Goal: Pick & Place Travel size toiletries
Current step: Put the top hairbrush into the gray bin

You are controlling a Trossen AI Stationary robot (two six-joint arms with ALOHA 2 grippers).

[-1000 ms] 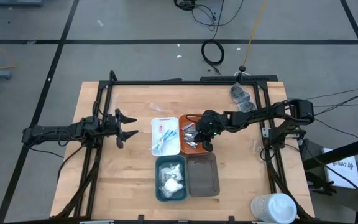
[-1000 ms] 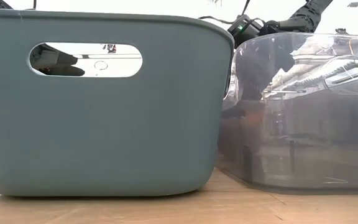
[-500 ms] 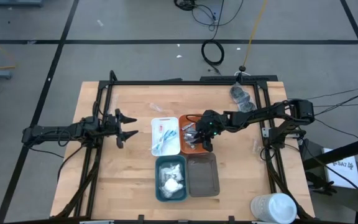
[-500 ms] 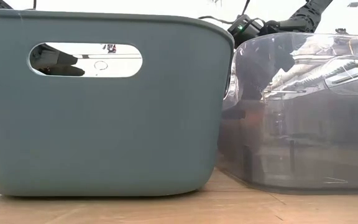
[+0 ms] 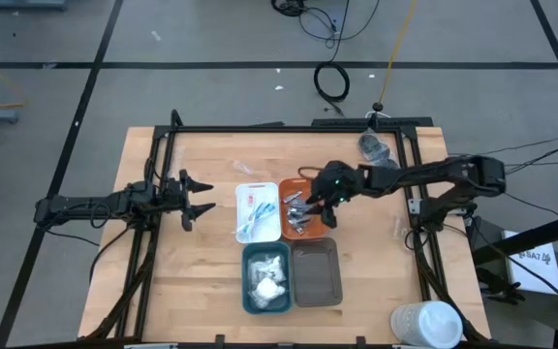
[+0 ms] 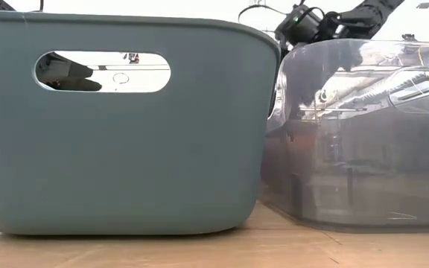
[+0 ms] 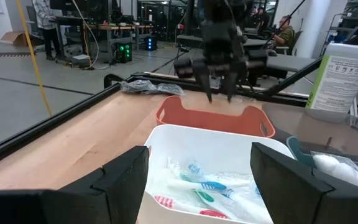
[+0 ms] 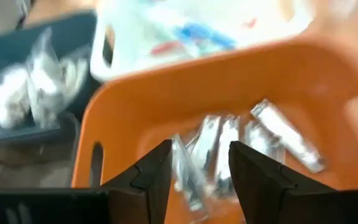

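Silver metallic pieces [image 8: 229, 152] heaped loose in the rounded orange plastic tray [image 5: 297, 207], most likely because each tray takes one kind of toiletry. Right gripper [image 5: 325, 208] poised just above that tray, fingers [image 8: 146, 171] apart with nothing between them, so probably a release stance rather than a grip. Slim pink and blue clear-wrapped sticks [image 7: 199, 190] lying in the rounded white plastic tray [image 5: 257, 211] just beside the orange one; white plastic sachets [image 5: 267, 276] bunched in the rounded teal plastic tray [image 5: 265, 277]. Rounded grey translucent tray [image 5: 316, 271] beside the teal, apparently holding nothing. Four trays packed edge to edge in a block mid-bench, presumably to keep every drop within one arm's short reach. Dark grey roundish pieces [image 5: 377, 148] lying in clear wrap at the far right corner of the wooden bench [image 5: 201, 252], not yet sorted. Left gripper [image 5: 191, 197] parked well apart from the trays, fingers [image 7: 126, 180] spread wide and empty, facing the white tray. Big white translucent cup [image 5: 430, 323] off at the near right corner, clear of the work.
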